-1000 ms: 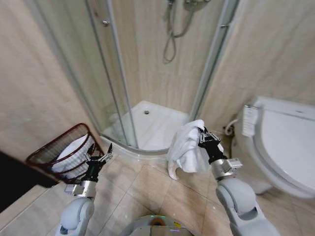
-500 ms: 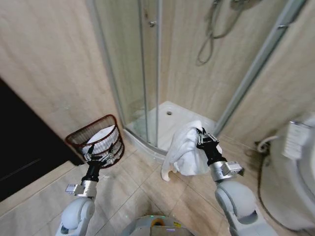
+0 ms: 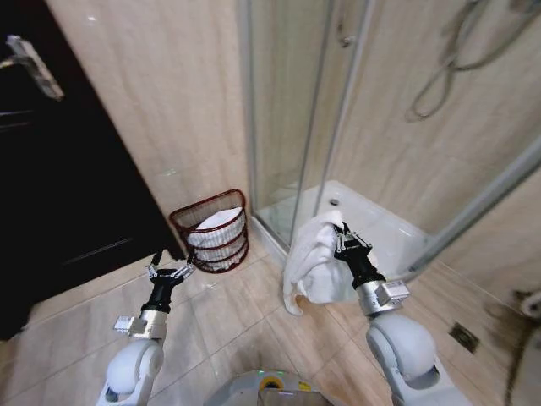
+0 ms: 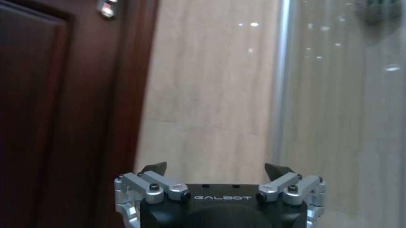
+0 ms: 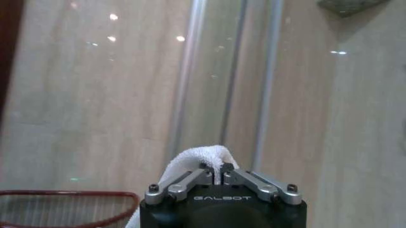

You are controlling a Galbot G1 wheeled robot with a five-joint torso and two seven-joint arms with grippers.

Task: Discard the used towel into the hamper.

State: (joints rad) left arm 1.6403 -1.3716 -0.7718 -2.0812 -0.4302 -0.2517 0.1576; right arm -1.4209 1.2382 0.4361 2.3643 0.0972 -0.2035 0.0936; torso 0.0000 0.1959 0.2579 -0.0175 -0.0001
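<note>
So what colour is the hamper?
Reddish-brown open weave, white cloth inside; the head view shows it best.

head view downward, wrist views forward, hamper (image 3: 213, 228) shared

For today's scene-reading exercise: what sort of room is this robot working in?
Almost certainly a bathroom: a glass shower enclosure with a white shower tray and hanging hose, tiled floor, and a towel pinched in the right gripper.
</note>
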